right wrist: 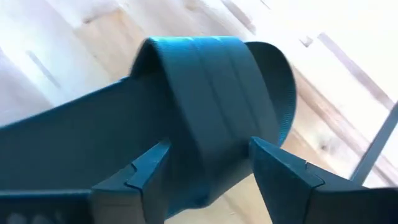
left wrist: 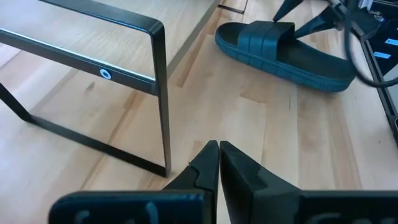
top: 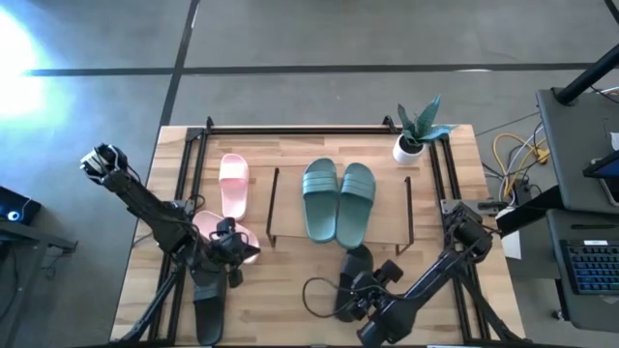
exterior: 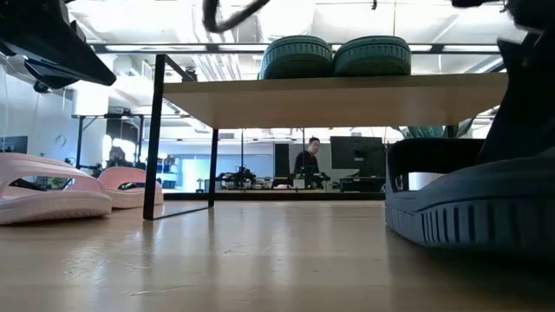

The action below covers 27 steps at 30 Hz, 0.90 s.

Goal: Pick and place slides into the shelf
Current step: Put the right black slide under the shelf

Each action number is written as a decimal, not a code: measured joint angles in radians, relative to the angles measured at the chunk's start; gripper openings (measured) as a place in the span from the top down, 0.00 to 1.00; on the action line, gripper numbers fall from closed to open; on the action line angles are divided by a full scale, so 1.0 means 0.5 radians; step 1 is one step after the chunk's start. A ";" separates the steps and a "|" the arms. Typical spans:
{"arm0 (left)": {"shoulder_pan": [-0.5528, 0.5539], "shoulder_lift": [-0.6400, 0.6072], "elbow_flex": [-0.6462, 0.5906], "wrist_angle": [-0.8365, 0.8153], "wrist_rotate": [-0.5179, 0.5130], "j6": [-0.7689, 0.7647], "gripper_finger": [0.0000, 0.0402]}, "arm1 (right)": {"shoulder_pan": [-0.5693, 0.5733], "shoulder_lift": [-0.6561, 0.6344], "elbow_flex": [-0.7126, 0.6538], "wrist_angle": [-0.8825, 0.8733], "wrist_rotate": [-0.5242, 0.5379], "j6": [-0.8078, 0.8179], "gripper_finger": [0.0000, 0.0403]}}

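R tool (right wrist: pixel 208 171) is over a black slide (right wrist: pixel 186 118) on the tabletop (top: pixel 290 290), just in front of the shelf (top: pixel 338 237). Fingers (right wrist: pixel 143 171) stand about half open, one each side of the slide's strap, gap visible both sides, no clamp on it yet. In high view R tool (top: pixel 356 290) sits at front-centre, the black slide (top: pixel 356 263) pointing toward the shelf.

L tool (left wrist: pixel 217 168) is pinched fully closed, holding nothing, hovering over bare tabletop (left wrist: pixel 249 124) beside the shelf's black end frame (left wrist: pixel 158 93). Its wrist view sees the same black slide (left wrist: pixel 280 53) farther off w/ R arm on it. High view: L tool (top: pixel 232 246) is near front-left, over one pink slide (top: pixel 218 232).

Slides status:
- 2 teal-green slides (top: pixel 338 201) side by side on the shelf board, low view shows them on top of it (exterior: pixel 334 56).
- 2nd pink slide (top: pixel 233 184) lies on tabletop left of shelf, near the 1st; both in low view at left (exterior: pixel 52 186).
- 2nd black slide (top: pixel 208 304) at front-left by L arm, partly hidden.

Potted plant (top: pixel 416 130) at back-right corner of the tabletop. Person (exterior: pixel 305 160) in the room behind, far off.
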 joint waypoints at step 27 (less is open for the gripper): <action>0.080 0.001 0.002 -0.010 0.004 -0.066 1.00 | 0.263 0.035 0.277 -0.647 -0.334 0.197 0.97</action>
